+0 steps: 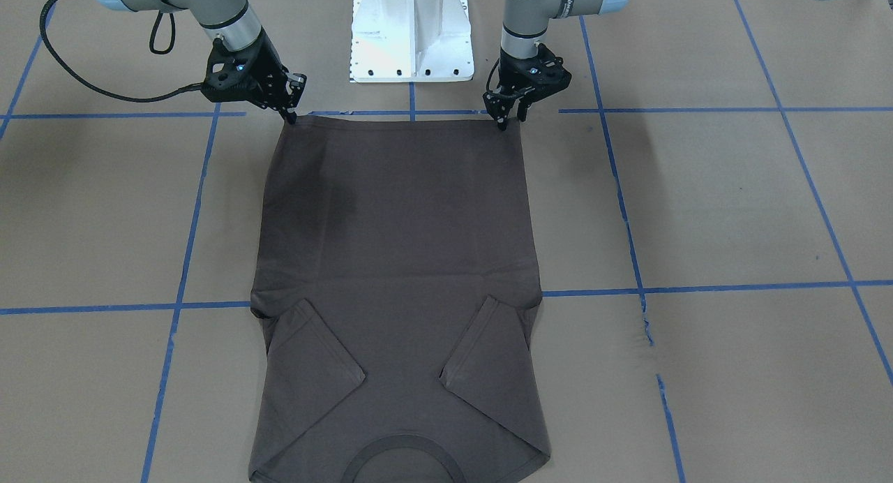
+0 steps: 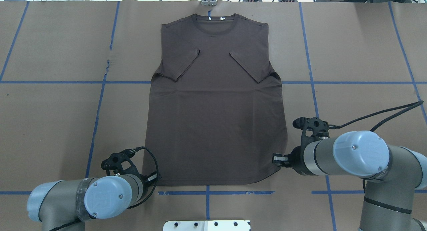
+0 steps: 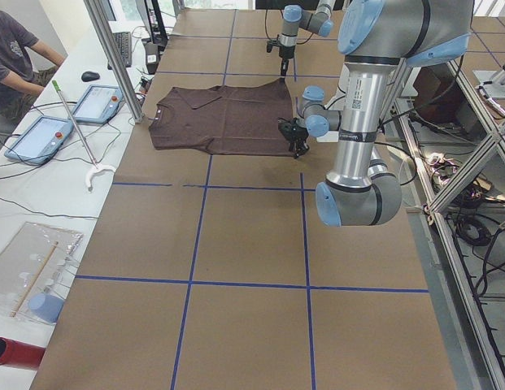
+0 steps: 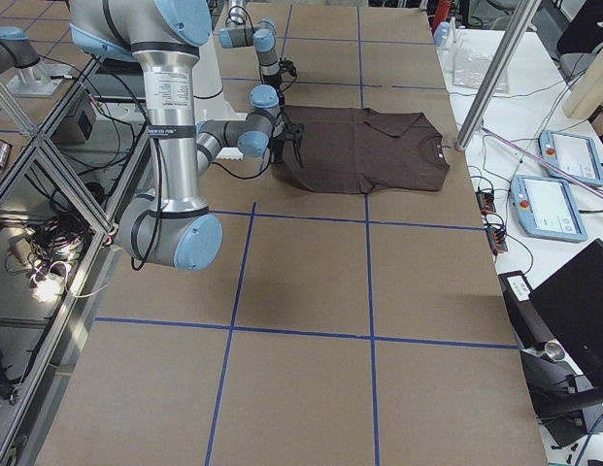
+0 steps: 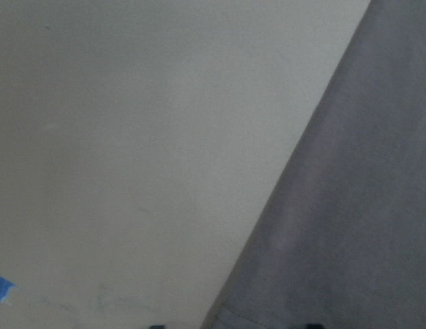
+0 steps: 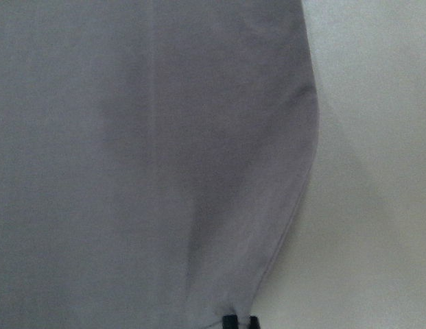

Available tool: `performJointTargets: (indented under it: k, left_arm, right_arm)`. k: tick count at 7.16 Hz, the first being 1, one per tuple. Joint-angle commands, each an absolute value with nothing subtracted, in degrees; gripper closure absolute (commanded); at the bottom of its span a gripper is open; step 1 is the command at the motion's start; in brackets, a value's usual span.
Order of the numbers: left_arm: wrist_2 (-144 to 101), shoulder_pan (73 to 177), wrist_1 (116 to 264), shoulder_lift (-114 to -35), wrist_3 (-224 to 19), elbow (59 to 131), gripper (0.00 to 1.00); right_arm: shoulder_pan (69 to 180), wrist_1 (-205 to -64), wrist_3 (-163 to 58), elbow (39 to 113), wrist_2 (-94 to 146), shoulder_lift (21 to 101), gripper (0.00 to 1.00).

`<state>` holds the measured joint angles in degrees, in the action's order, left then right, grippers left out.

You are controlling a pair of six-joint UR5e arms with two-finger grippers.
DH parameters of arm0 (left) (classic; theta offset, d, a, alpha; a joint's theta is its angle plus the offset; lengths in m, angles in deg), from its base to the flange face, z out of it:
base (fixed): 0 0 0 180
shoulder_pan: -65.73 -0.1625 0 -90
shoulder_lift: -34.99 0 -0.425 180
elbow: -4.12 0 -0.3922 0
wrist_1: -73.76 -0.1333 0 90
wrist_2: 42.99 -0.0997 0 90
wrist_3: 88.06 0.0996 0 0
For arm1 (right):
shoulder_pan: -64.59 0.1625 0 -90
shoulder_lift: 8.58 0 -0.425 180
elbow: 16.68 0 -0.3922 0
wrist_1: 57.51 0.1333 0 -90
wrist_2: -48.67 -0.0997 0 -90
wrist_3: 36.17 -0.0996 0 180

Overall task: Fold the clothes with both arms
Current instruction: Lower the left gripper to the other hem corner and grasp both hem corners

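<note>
The dark grey-brown T-shirt lies flat on the brown table, with its sleeves folded in over the body and its collar at the far side from me. It also shows in the overhead view. My left gripper stands at the near hem corner on my left, with its jaws apart over the shirt's edge. My right gripper is at the other near hem corner. Its fingertips are pinched together on the hem edge of the shirt.
The white pedestal stands just behind the hem, between the two arms. Blue tape lines mark a grid on the brown paper. An operator and tablets are beyond the far table edge.
</note>
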<state>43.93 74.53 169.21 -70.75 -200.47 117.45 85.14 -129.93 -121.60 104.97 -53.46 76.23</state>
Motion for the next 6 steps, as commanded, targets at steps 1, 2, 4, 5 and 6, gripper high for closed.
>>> performJointTargets:
  k: [1, 2, 4, 5, 6]
  left_arm:
    - [43.93, 74.52, 169.12, -70.74, -200.47, 117.76, 1.0]
    - [43.93, 74.52, 167.82, -71.18, -200.3, 118.37, 1.0]
    - [44.11, 74.52, 165.7, -71.19, -199.95, 121.26, 1.0]
    - [44.19, 74.61, 165.61, -71.27, -199.94, 121.62, 1.0]
    - [44.28, 74.61, 165.52, -71.19, -199.86, 122.58, 1.0]
  right_arm:
    - [85.85, -129.93, -121.6, 105.04, -54.34, 76.23, 1.0]
    - [85.94, -129.93, -121.51, 105.05, -54.34, 76.23, 1.0]
    - [85.94, -129.93, -121.51, 105.05, -54.34, 76.32, 1.0]
    - [86.03, -129.93, -121.51, 105.13, -54.34, 76.24, 1.0]
    - [86.21, -129.93, -121.51, 105.48, -54.51, 76.32, 1.0]
